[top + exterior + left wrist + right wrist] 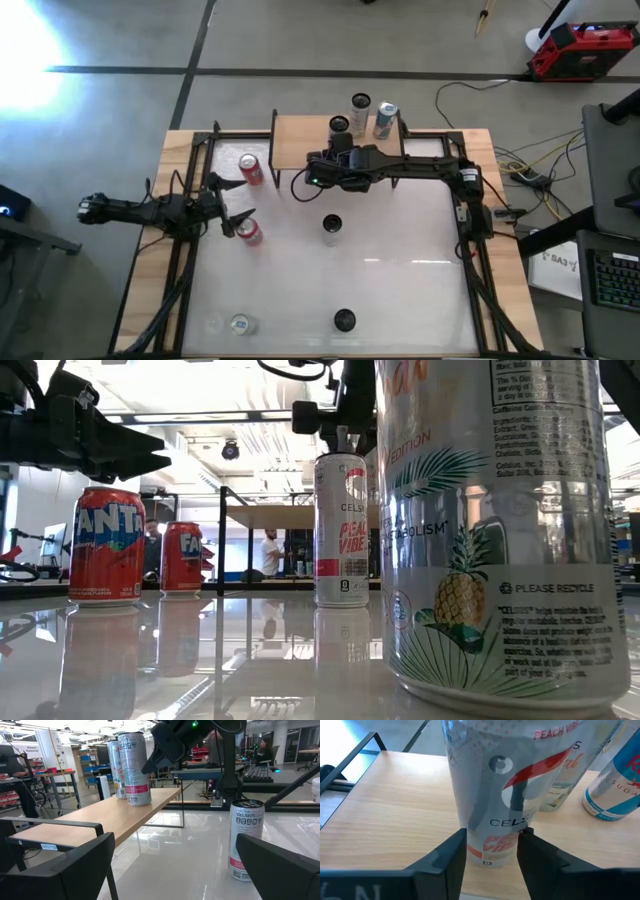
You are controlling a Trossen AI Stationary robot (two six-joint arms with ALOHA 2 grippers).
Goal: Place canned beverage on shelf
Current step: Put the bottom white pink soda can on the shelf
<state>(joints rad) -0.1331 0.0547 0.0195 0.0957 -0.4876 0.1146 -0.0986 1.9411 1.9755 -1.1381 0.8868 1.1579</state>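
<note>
Overhead, my right gripper sits upper centre over shelf, fingers part open just in front of white Celsius can standing on wood; right wrist view shows this. Three cans on shelf top: that one, second Celsius can, blue-white can. Two red Fanta cans left of centre beside my left gripper, spread wide, empty. Low view alone shows pineapple can up close.
</note>
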